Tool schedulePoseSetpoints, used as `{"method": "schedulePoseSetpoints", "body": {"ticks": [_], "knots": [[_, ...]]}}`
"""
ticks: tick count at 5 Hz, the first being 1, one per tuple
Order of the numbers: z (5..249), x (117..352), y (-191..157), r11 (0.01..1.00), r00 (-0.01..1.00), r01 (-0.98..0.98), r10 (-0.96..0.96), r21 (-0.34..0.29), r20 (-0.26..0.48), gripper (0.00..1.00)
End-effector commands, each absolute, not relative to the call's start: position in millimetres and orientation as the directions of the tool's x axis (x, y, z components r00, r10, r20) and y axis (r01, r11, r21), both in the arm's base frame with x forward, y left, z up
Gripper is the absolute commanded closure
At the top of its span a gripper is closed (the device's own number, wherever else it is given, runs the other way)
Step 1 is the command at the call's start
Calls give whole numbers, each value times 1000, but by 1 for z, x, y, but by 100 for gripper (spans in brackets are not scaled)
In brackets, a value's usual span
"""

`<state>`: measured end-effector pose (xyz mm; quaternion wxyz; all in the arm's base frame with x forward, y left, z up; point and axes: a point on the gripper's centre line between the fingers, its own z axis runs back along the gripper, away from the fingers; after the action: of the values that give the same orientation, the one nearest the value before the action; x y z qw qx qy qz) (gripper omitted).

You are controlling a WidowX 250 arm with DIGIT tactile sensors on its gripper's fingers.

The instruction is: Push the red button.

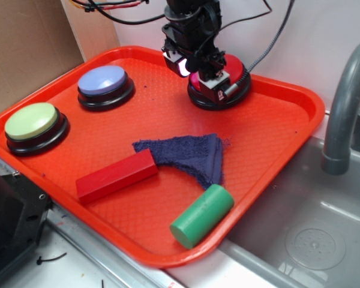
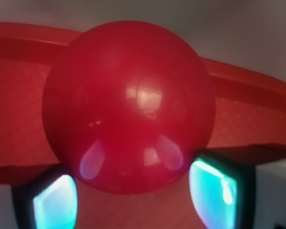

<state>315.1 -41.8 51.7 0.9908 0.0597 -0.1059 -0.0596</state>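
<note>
The red button (image 1: 236, 67) is a glossy red dome on a black base at the back of the orange tray (image 1: 291, 129). My gripper (image 1: 210, 77) hangs directly over its near-left side, low enough to hide much of the dome; whether it touches cannot be told. In the wrist view the red button (image 2: 128, 102) fills most of the frame. Below it, two teal-lit fingertips (image 2: 55, 202) stand wide apart at the bottom corners. The gripper (image 2: 133, 198) is open with the dome's lower edge and tray floor between the tips.
On the tray are a blue-lavender button (image 1: 103, 81), a green button (image 1: 31, 120), a red block (image 1: 116, 176), a purple cloth (image 1: 192, 153) and a green cylinder (image 1: 202, 215). A sink (image 1: 312, 240) with a grey faucet (image 1: 347, 102) lies to the right.
</note>
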Motion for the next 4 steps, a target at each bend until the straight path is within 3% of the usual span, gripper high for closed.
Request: {"method": "schedulePoseSetpoints", "body": {"ticks": [1, 2, 3, 4], "knots": [[116, 308, -42, 985, 933, 68, -119, 160, 340, 0], [132, 300, -39, 986, 918, 67, -121, 152, 379, 0], [131, 304, -36, 989, 918, 71, -116, 132, 380, 0], [104, 315, -38, 981, 930, 95, -147, 167, 337, 0]]}}
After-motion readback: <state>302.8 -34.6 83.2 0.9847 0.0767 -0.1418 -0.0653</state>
